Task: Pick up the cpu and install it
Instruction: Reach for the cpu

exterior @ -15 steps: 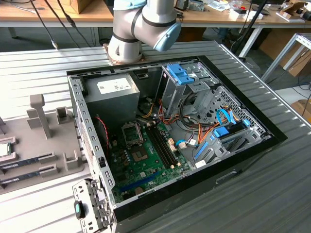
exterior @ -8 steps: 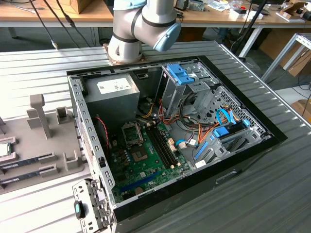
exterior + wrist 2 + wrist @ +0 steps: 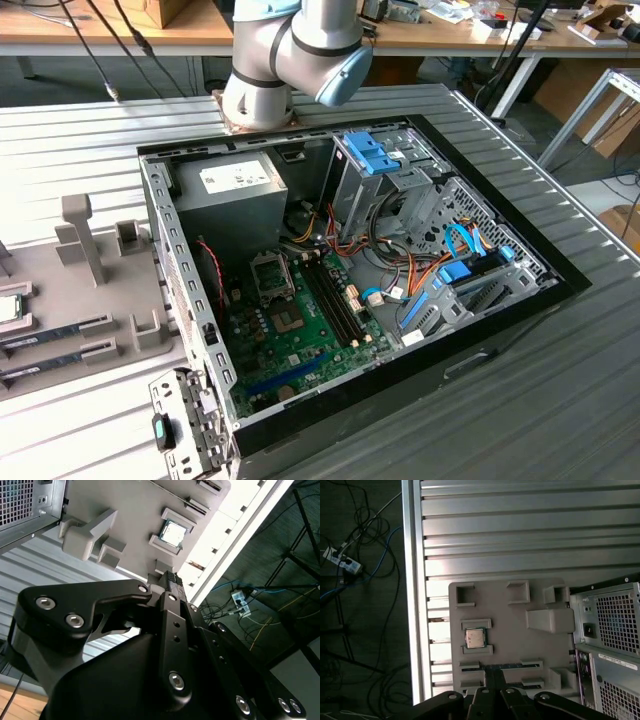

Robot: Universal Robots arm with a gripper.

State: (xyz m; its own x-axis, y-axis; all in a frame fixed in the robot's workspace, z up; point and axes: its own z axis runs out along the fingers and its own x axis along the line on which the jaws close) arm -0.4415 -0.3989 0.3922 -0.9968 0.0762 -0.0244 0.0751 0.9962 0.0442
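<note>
While the open black metal computer case lies on the ribbed steel table, green circuit board exposed, the grey plastic parts tray beside it cradles the cpu, a small silvery square chip, in a framed recess. The black gripper hangs clenched and empty near the chip.

The arm shows two pale grey joints at the top of the exterior view (one has a light blue end cap), folded close together. In both wrist views the black gripper reaches out ahead of the cameras, its jaws drawn together.
</note>
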